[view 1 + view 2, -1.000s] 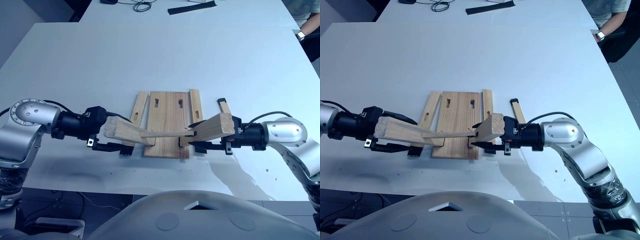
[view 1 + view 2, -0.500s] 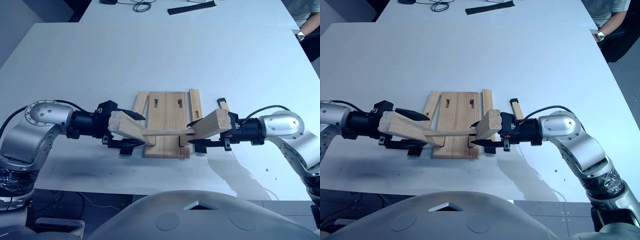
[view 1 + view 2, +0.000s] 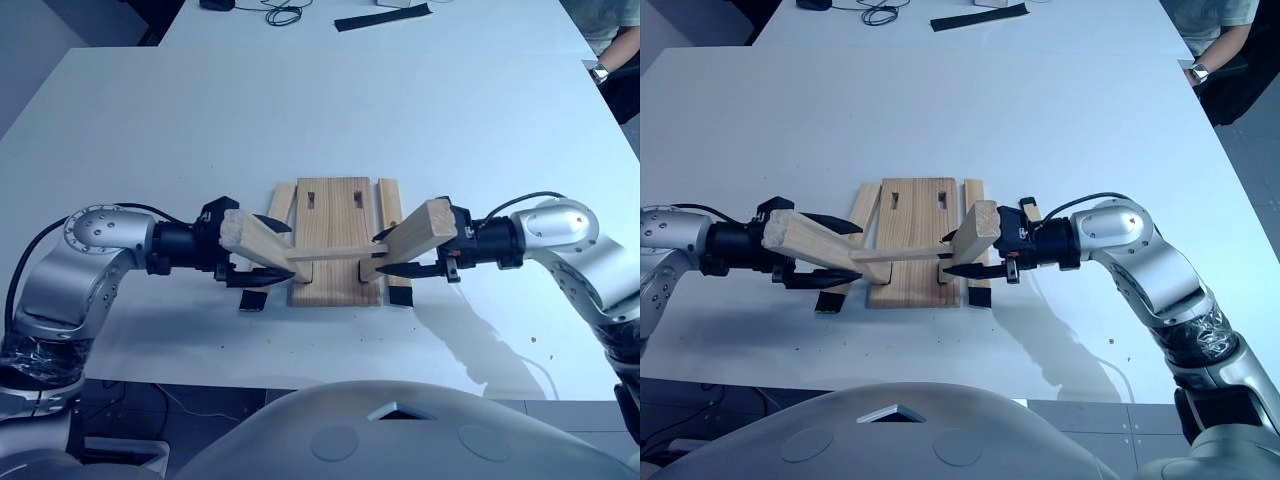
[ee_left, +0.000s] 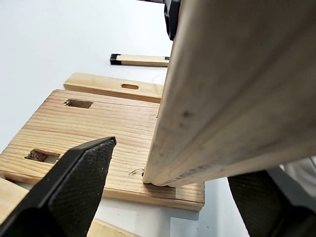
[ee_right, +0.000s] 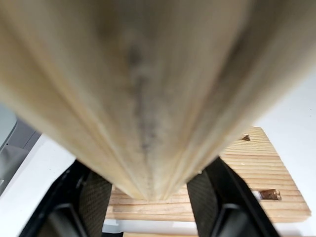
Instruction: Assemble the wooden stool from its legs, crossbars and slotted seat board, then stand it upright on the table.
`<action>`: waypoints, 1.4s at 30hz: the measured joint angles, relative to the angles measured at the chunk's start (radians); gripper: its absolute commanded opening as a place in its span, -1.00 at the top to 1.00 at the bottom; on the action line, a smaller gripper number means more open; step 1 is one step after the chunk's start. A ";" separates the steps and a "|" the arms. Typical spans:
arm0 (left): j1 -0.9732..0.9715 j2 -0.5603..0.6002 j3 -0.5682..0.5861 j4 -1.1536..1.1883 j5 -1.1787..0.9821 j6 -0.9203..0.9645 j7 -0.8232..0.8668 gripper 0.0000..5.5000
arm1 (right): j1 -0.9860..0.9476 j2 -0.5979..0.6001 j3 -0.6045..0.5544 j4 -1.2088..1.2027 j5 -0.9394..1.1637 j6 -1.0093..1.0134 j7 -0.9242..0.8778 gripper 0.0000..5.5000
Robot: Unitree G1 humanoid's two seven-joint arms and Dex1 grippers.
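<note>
A half-built frame of pale, unfinished wood stands with its legs set in the seat board on the white desk [image 3: 320,110], made of two thick square-cut legs joined by one thin flat crossbar [image 3: 332,253]. The left tool [image 3: 268,254] is open around the left leg [image 3: 250,240], with one dark finger [image 4: 74,187] on each side of the timber. The right tool [image 3: 392,256] pinches the right leg [image 3: 418,232], its pads [image 5: 96,197] pressed to both faces. The frame's long axis runs from side to side in front of the robot. The crossbar lies nearly level, and each leg slants outward from it, so the cut outer ends point away to the left and right and the inner ends dip toward the centre, like a shallow V. Directly under the frame the seat board [image 3: 335,212] lies flat on the desk. It is a grained rectangle with its long axis pointing away from the robot and two small rectangular slots near its far end. A loose slat [image 3: 281,198] lies just beside the board's left edge, angled slightly. A slotted slat [image 3: 388,205] lies parallel along its right edge. A thinner stick with a black cap [image 4: 140,60] rests a little farther right.
</note>
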 measured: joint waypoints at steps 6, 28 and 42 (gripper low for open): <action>-0.029 -0.030 -0.008 0.025 0.016 0.012 0.011 -0.39 | -0.046 0.008 0.015 0.052 0.000 -0.001 0.014 0.26; -0.080 -0.087 -0.020 0.065 0.047 0.056 0.050 -0.39 | -0.102 0.020 0.022 0.110 0.001 0.033 0.004 0.26; -0.087 -0.107 -0.012 0.069 0.046 0.095 0.051 -0.39 | -0.086 0.003 0.026 0.084 0.001 0.017 -0.006 0.26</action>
